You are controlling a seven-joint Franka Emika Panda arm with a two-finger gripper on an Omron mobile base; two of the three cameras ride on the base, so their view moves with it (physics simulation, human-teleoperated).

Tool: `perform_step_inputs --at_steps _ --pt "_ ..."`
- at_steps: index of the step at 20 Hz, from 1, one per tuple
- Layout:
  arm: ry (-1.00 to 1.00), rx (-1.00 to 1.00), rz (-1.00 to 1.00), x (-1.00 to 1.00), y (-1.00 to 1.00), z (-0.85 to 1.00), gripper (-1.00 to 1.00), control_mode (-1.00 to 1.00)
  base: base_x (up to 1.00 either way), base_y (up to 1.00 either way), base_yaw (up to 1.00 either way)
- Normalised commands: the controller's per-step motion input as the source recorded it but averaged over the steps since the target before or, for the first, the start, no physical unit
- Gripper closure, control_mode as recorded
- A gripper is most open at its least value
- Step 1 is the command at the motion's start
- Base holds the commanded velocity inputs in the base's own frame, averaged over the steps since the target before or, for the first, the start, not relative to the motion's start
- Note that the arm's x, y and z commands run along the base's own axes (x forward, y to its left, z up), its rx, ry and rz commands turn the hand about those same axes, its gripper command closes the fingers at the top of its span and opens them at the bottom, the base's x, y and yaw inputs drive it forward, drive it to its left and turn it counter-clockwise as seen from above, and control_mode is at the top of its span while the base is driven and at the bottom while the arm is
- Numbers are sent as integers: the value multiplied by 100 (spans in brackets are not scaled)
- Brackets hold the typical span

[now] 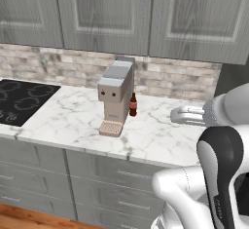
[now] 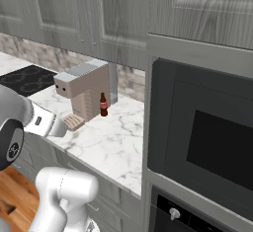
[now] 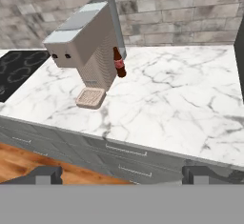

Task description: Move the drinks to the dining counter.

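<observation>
White marble with grey lines is covering the counter (image 1: 160, 135) where everything is sitting. A slim dark brown-red beer bottle (image 1: 133, 104) with a red label is standing upright on this marble, just beside a tan and grey coffee machine (image 1: 115, 96). From the left base view, the bottle is standing at the machine's right side, close to its back end. It is also showing in the right base view (image 2: 103, 104) and in the hand view (image 3: 118, 63), always tucked in next to the machine (image 3: 86, 46). The machine's little drip tray (image 3: 90, 97) is sticking out at the front, nearer the counter edge than the bottle.

A black cooktop (image 1: 19, 100) is lying flat in the marble, well apart from the bottle, on the far side of the machine. Grey cabinets (image 1: 121, 13) are hanging above, and a wall of pale bricks (image 3: 190, 13) is running behind the counter. Grey drawers (image 1: 112, 179) are sitting under the marble. In the right base view, a dark oven (image 2: 207, 142) is standing in a tall grey unit at the counter's end.

The gripper (image 3: 122, 174) is hanging in the air in front of the counter, well away from the bottle. Its two dark fingertips (image 3: 45, 174) are standing wide apart, and nothing is sitting between them. They are touching nothing.
</observation>
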Motion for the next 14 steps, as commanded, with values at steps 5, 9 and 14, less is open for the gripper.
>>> perform_step_inputs --at_steps 5,9,14 --pt "0 0 0 0 -1 -49 -100 -100 0 0 0" --pt "0 0 0 4 0 -35 -100 -100 0 0 0" --pt "0 0 1 11 0 -25 -100 -100 0 0 0"
